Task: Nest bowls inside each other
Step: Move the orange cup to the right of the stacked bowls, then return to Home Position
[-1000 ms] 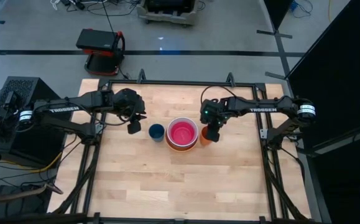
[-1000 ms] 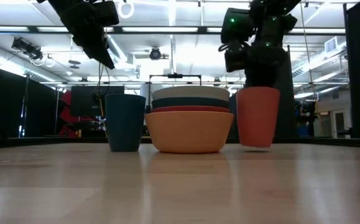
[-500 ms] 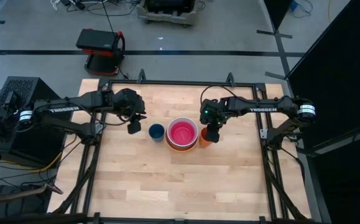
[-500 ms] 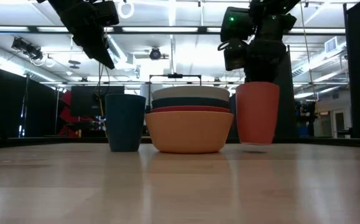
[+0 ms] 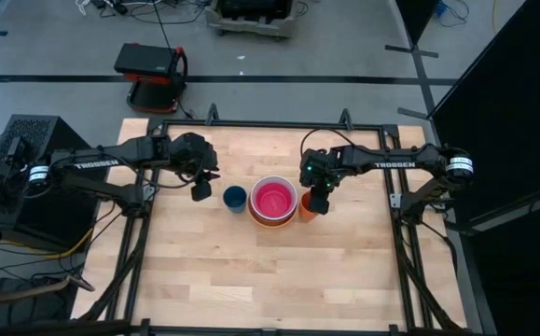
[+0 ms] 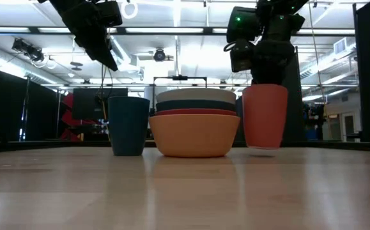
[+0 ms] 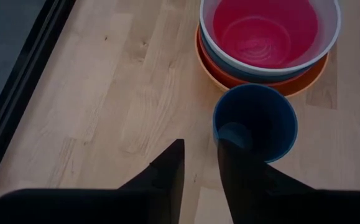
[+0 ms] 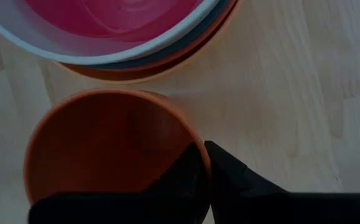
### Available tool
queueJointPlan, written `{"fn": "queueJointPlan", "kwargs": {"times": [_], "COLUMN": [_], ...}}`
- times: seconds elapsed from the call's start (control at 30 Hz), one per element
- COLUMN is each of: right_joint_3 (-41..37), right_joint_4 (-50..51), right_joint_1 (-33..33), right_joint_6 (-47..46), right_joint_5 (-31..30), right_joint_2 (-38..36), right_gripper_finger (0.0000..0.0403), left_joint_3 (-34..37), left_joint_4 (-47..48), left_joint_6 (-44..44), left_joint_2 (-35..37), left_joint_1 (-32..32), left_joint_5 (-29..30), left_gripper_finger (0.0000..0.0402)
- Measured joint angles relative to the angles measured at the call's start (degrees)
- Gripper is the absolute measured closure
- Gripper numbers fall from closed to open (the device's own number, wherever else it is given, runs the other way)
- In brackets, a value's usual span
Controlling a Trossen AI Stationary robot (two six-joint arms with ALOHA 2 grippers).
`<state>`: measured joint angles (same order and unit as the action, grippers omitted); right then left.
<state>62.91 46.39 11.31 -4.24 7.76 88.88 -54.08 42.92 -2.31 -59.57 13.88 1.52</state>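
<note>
The bowls [image 5: 272, 199] stand nested in one stack at the table's middle: a yellow-orange bowl [image 6: 194, 137] at the bottom and a pink one [image 7: 263, 31] inside a white rim at the top. A dark blue cup [image 5: 235, 197] stands upright left of the stack. An orange cup [image 6: 264, 118] is right of it. My right gripper [image 5: 318, 201] is shut on the orange cup. My left gripper [image 7: 201, 165] hangs above the table left of the blue cup, slightly open, with nothing between its fingers. My right gripper has the orange cup by its rim [image 8: 199, 146], on the side away from the stack. One finger is inside the cup and one outside. The fingers come steeply from above. The cup stays upright, and in the low view its base [image 6: 264, 148] seems just clear of the table.
A black frame rail [image 5: 260, 123] runs round the wooden table. Bare wood lies on the near half of the table [image 5: 270, 280]. Beyond the far edge, on the floor, stands a red and black case [image 5: 150, 70].
The orange cup has come up a little in my right gripper's hold and stays upright. The stack, the blue cup and my left gripper have kept still.
</note>
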Motion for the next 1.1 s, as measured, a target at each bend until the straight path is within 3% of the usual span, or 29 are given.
{"fn": "queueJointPlan", "kwargs": {"times": [0.43, 0.67, 0.8, 1.1], "right_joint_3": [0.05, 0.31, 0.33, -4.80], "right_joint_4": [0.78, 0.95, -1.60, -7.64], "right_joint_1": [0.00, 0.17, 0.15, 0.11], "right_joint_6": [0.01, 0.30, 4.28, 10.58], "right_joint_5": [-0.01, -0.52, -3.68, -3.75], "right_joint_2": [-0.64, -9.22, -15.65, -28.00], "right_gripper_finger": [0.0300, 0.0279, 0.0286, 0.0347], "left_joint_3": [0.02, 0.02, 0.05, 1.87], "left_joint_4": [0.00, -0.52, -2.80, -5.44], "left_joint_6": [0.02, -1.06, -4.92, -7.23], "left_joint_2": [0.00, 0.00, 0.28, 10.52], "left_joint_1": [0.01, 0.01, 0.01, 0.01], "left_joint_5": [0.00, 0.07, 0.15, -0.70], "left_gripper_finger": [0.0315, 0.0319, 0.0331, 0.0368]}}
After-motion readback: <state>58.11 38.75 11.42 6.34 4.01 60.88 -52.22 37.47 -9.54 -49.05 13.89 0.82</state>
